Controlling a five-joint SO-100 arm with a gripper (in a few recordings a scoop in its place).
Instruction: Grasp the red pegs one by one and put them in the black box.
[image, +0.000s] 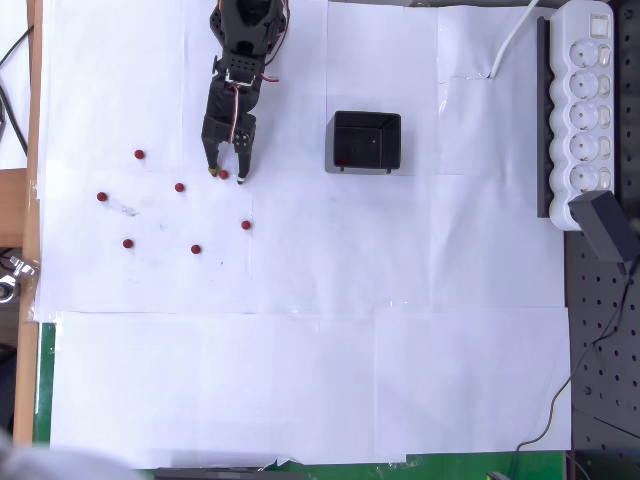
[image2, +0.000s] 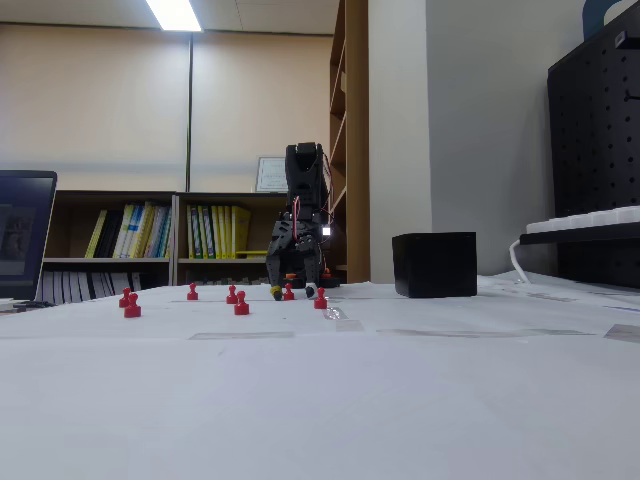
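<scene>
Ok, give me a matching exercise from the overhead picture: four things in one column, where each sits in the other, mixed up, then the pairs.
Column one:
1. black box
2. white power strip
3. gripper
4. leftmost red peg

Column two:
A. along the right edge of the picture
B. near the left edge of the white paper
C. near the top centre, right of the arm
D. fingertips down on either side of a red peg

Pairs: 1-C, 2-A, 3-D, 4-B.
</scene>
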